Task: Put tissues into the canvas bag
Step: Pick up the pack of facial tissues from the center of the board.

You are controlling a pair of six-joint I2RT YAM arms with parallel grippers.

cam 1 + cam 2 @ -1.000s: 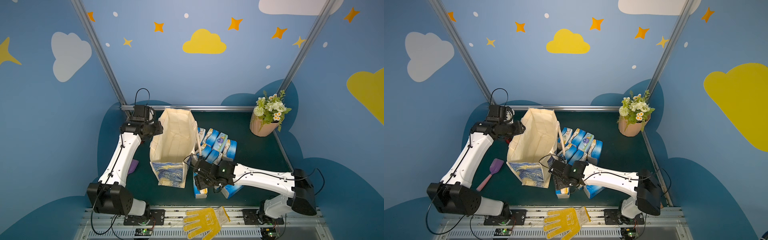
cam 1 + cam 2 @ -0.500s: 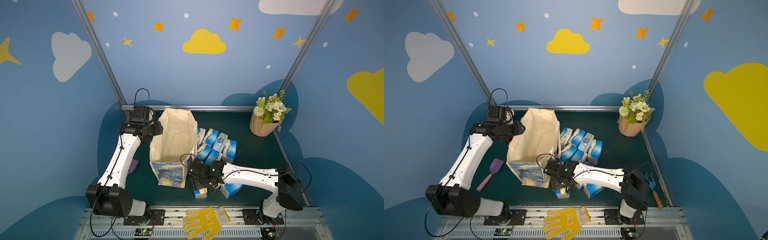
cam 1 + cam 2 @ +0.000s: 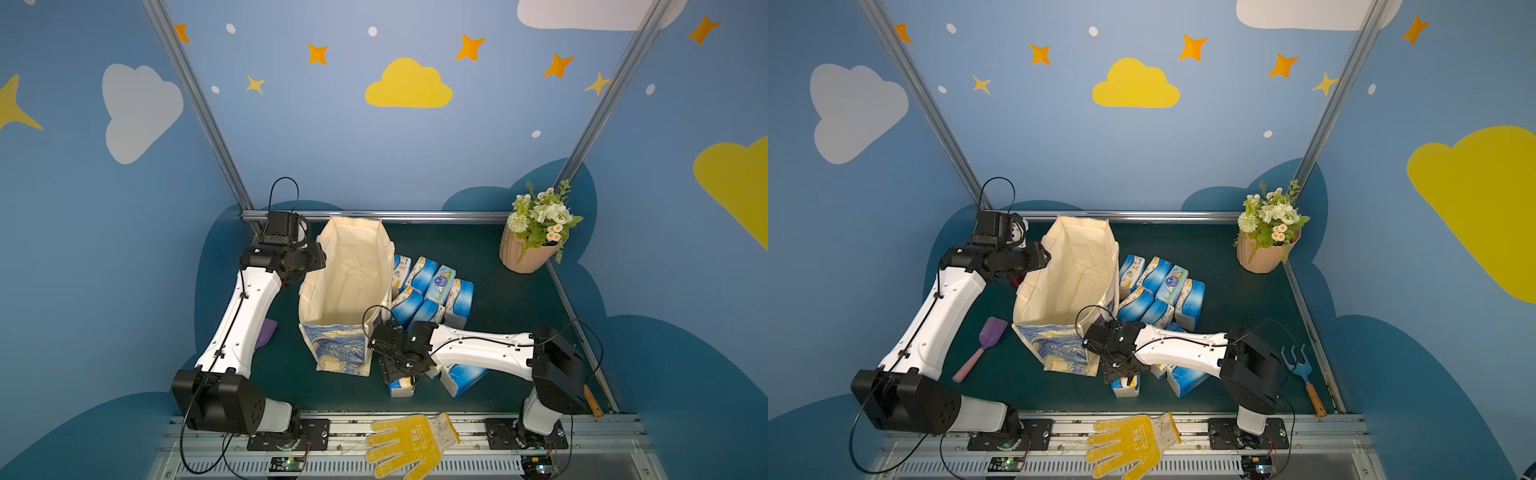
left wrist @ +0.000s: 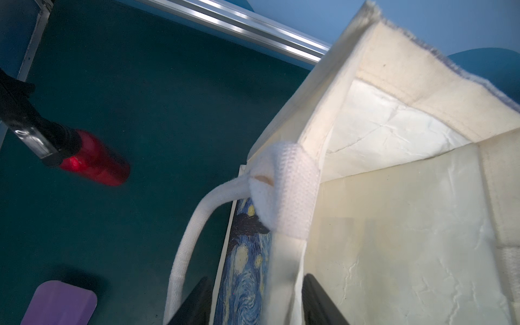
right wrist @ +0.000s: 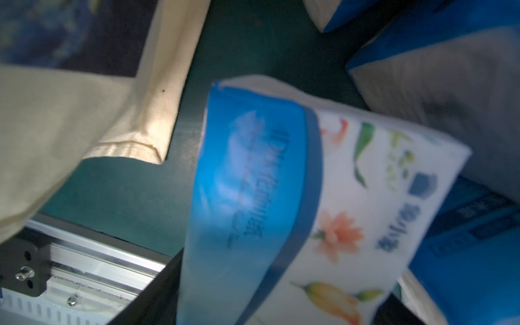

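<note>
Tissue pack (image 3: 400, 390), blue-and-white with floral print: lies on the worktop (image 3: 490, 266), just beside the front corner of the canvas bag (image 3: 332, 353), directly beneath the right pincer (image 3: 397, 368). In the right wrist view the pack (image 5: 323, 211) sits between the two dark jaws; whether they press it cannot be told. Second pack (image 3: 463, 376): under the right arm. Cluster of packs (image 3: 428, 286): against the bag's side. Bag: upright, mouth open. Left pincer (image 4: 257, 281): open astride the bag's rim, by the strap.
</note>
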